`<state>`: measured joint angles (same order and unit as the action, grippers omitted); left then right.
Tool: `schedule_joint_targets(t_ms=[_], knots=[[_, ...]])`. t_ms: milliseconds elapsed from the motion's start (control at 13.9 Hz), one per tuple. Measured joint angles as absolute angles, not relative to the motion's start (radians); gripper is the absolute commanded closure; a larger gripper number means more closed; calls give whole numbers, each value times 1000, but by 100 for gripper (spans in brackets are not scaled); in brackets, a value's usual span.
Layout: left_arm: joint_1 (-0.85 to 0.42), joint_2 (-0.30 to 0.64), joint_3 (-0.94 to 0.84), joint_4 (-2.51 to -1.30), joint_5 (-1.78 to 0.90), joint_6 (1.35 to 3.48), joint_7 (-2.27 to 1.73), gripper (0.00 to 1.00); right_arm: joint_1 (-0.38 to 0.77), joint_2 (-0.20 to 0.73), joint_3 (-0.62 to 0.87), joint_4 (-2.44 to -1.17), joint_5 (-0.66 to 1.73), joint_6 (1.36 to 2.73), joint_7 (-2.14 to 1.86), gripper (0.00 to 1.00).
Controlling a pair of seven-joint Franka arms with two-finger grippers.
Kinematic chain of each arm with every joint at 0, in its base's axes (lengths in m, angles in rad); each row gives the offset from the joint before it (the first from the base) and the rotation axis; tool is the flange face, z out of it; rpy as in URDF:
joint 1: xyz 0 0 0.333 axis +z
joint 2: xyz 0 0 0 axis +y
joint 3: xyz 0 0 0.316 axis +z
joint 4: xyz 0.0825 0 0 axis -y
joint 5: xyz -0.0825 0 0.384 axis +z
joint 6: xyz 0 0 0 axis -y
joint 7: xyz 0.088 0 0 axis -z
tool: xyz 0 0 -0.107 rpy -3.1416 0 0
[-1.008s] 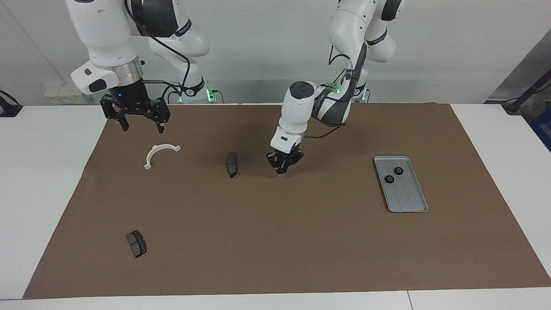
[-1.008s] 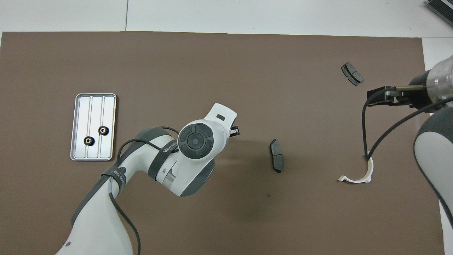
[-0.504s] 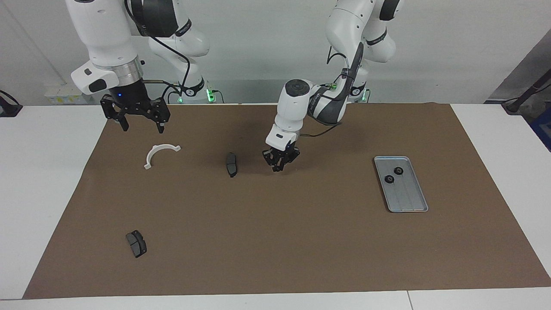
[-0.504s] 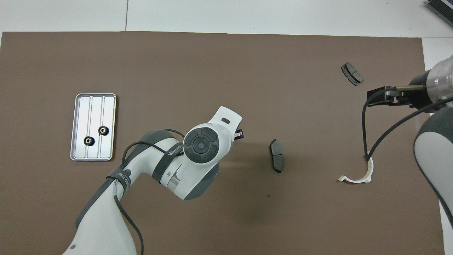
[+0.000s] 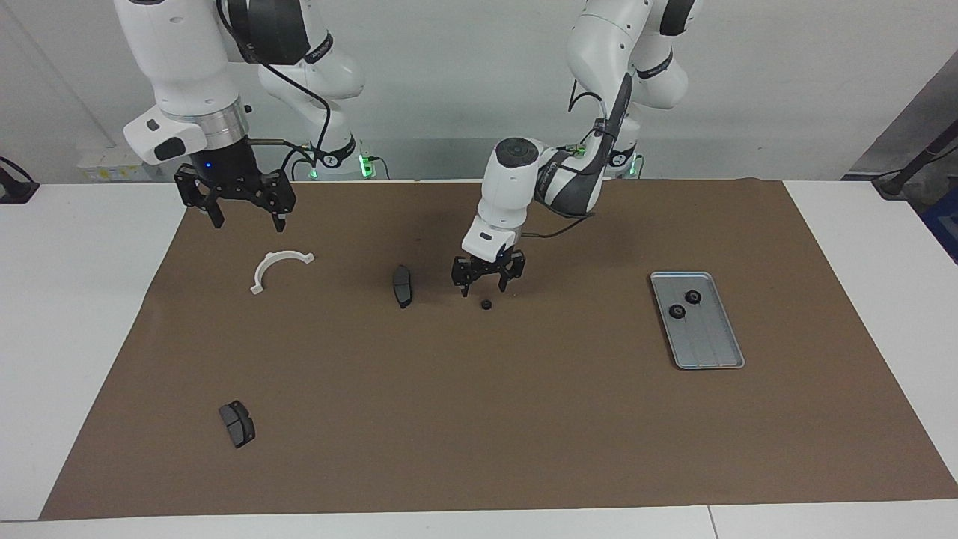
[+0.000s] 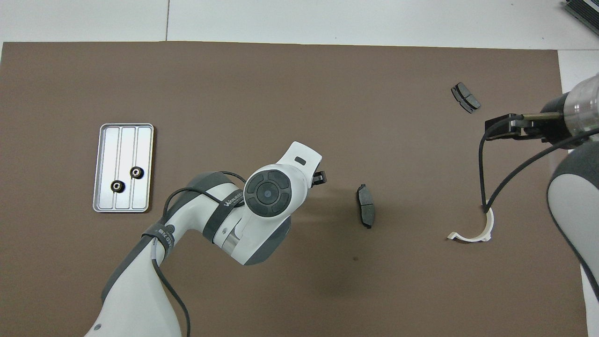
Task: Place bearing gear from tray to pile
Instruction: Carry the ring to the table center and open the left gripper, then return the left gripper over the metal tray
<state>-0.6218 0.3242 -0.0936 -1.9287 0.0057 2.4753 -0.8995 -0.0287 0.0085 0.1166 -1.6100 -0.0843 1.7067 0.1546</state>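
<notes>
The silver-grey tray (image 5: 711, 344) lies toward the left arm's end of the brown mat, with two black bearing gears (image 5: 693, 297) (image 5: 676, 312) on it. A third bearing gear (image 5: 486, 305) lies on the mat beside a dark brake pad (image 5: 403, 285). My left gripper (image 5: 485, 288) is open and empty just above this gear. In the overhead view the left wrist hides that gear and only one of its fingers (image 6: 319, 177) shows. My right gripper (image 5: 241, 211) is open and empty, waiting in the air near the white half-ring bracket (image 5: 278, 268).
A second brake pad (image 5: 236, 424) lies far from the robots toward the right arm's end. The overhead view shows the tray (image 6: 122, 145), its gears (image 6: 136, 172) (image 6: 117, 186), both pads (image 6: 365, 206) (image 6: 465, 97) and the bracket (image 6: 475, 231). White table surrounds the mat.
My left gripper stayed nearly in place and opened; the bearing gear it carried now lies on the mat under it. The right arm has not moved.
</notes>
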Motion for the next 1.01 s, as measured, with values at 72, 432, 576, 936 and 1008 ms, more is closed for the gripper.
schedule_joint_targets(t_ms=[72,432,576,936,1008], knots=[[-613,324,-86,-1926,6,2475,-888,10,-29,9,117,-1610,-84,1707,155,0],[-401,318,-75,-1888,7,2418,-703,11,-29,9,117,-1610,-84,1707,155,0],[-314,312,-75,-1869,7,2360,-601,11,-29,9,117,-1610,-84,1707,155,0],[-152,296,-74,-1863,7,2238,-365,11,-29,9,117,-1610,-84,1707,155,0],[-132,293,-74,-1863,7,2215,-333,11,-29,9,117,-1610,-84,1707,155,0]])
